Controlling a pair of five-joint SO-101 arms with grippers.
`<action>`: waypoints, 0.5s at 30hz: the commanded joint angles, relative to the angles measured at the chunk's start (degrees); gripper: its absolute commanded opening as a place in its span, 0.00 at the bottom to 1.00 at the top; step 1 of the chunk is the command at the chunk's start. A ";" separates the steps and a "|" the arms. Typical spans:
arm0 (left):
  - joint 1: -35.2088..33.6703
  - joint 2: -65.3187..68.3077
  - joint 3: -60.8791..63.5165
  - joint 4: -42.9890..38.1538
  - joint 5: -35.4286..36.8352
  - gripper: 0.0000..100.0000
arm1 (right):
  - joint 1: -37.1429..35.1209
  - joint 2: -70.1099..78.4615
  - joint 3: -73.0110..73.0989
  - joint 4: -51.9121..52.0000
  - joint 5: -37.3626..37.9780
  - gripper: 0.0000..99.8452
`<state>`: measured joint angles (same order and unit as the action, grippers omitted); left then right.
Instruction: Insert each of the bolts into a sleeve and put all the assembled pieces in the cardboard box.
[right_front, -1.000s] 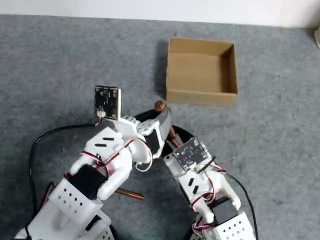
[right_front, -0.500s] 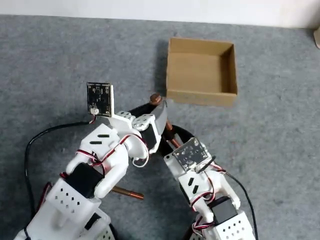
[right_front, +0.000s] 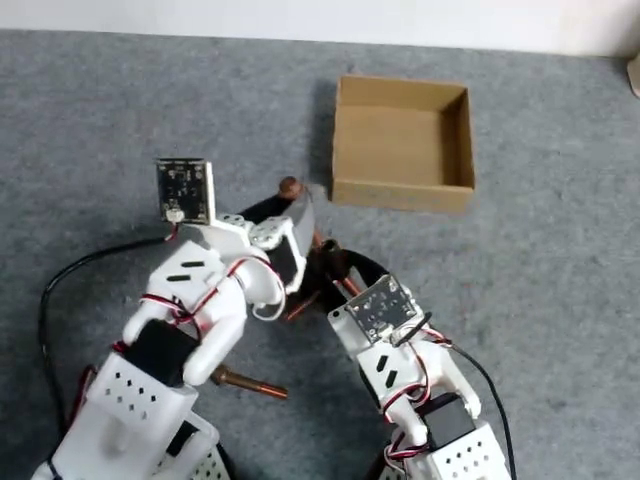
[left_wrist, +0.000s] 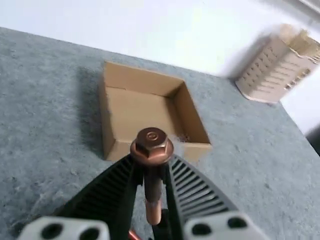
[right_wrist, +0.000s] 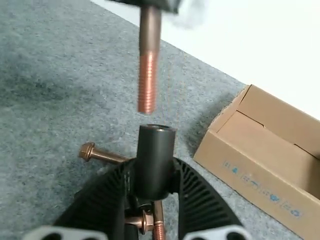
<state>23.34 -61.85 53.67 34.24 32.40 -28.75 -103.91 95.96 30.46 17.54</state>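
Note:
My left gripper is shut on a copper bolt, head up and shaft hanging down. In the high view that bolt sits just left of the cardboard box, held by the left gripper. My right gripper is shut on an upright black sleeve. The held bolt's threaded tip hangs a short way above the sleeve's open mouth, slightly off to one side. The right gripper is below the left one in the high view. The box stands open, with nothing showing inside.
A loose copper bolt lies on the grey carpet beyond the sleeve, and another bolt lies under the right fingers. One bolt rests beside the left arm's base. A black cable loops at the left. A white perforated holder stands far off.
The left arm has swung left and away with its bolt, whose head moved up and left in the high view. The right arm has kept still.

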 joint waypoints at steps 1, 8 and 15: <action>-0.13 -0.04 -3.56 -1.49 -0.18 0.00 | -0.04 -1.19 6.11 -1.63 -0.09 0.00; 2.33 0.04 -3.21 -1.23 0.09 0.00 | -0.04 -1.19 6.11 -1.63 -0.09 0.00; 5.41 0.04 0.48 -5.36 0.09 0.00 | -0.22 -1.19 6.11 -1.63 -0.09 0.00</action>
<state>27.56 -61.76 54.29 32.31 32.31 -28.75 -103.91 95.96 30.46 17.54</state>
